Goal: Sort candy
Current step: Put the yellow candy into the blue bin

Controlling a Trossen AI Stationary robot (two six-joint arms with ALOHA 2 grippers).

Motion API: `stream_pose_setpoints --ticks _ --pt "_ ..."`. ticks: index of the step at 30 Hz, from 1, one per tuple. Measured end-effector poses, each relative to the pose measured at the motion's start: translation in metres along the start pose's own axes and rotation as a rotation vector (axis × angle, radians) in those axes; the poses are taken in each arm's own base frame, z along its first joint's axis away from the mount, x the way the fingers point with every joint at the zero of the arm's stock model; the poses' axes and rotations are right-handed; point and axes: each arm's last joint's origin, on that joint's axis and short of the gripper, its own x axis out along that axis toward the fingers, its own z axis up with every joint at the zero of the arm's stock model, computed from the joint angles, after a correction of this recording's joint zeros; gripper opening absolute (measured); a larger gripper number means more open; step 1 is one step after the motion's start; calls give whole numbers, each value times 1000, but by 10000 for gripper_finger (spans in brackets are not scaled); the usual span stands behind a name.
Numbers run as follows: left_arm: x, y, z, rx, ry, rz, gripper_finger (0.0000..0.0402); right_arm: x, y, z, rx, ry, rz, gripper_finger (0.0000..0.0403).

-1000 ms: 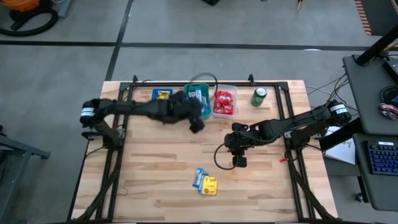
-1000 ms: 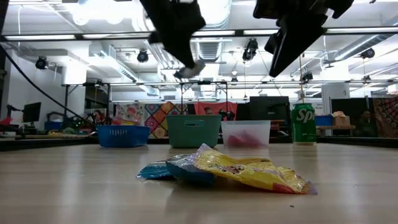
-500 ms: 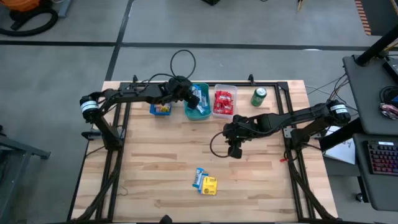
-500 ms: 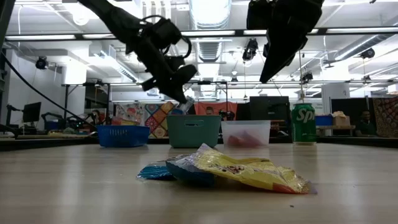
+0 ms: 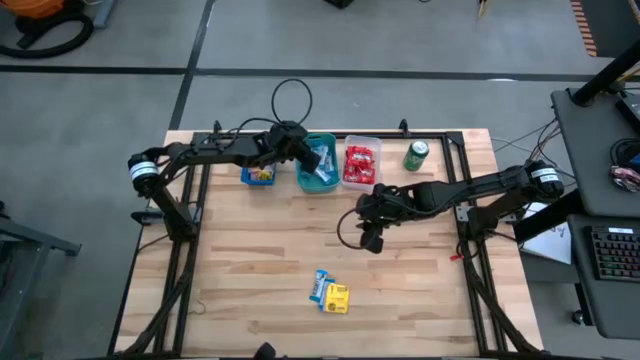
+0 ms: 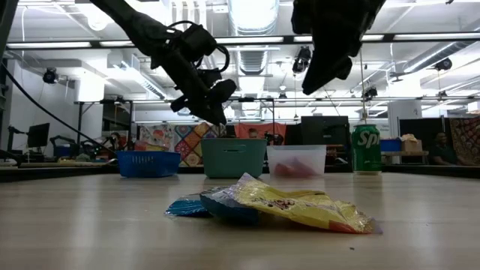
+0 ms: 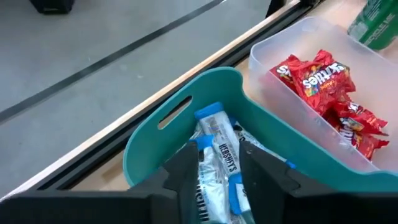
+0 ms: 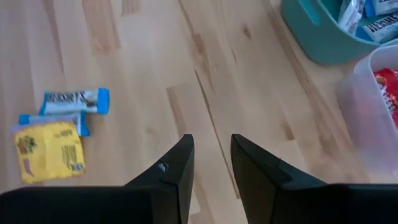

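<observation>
My left gripper (image 5: pixel 311 161) (image 7: pixel 217 148) hangs open over the teal bin (image 5: pixel 322 178), where light blue-white candy packets (image 7: pixel 219 163) lie. One packet shows in the gap between its fingers; I cannot tell whether they touch it. My right gripper (image 5: pixel 371 240) (image 8: pixel 211 142) is open, empty and raised above bare table right of centre. Two blue-white packets (image 8: pixel 76 101) and a yellow packet (image 8: pixel 50 150) lie in a small overlapping heap (image 5: pixel 330 292) (image 6: pixel 277 202) on the near middle of the table.
Along the far edge stand a blue bin (image 5: pixel 259 176) with yellow candy, the teal bin, a clear bin (image 5: pixel 361 182) with red packets (image 7: pixel 323 84) and a green soda can (image 5: pixel 417 155). Black frame rails (image 5: pixel 185 255) run along the table's left and right sides.
My left gripper swung from above the table's middle toward the far edge, carrying a light packet, and stopped over the teal bin; in the low view the packet no longer shows at its tip. My right gripper drifted a little toward the left and far edges.
</observation>
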Motion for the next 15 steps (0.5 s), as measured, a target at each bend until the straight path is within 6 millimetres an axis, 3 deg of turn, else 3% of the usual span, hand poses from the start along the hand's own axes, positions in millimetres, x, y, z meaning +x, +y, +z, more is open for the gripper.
stream_pose_setpoints --ticks 7,11,15 --pt "-17 -8 1 58 29 -112 137 1 3 2 148 -23 16 100" --pt "-43 -24 -3 132 28 -210 138 2 11 -1 266 -28 42 100" --pt "-82 -46 -12 225 -16 -314 132 8 25 -6 364 -14 68 100"
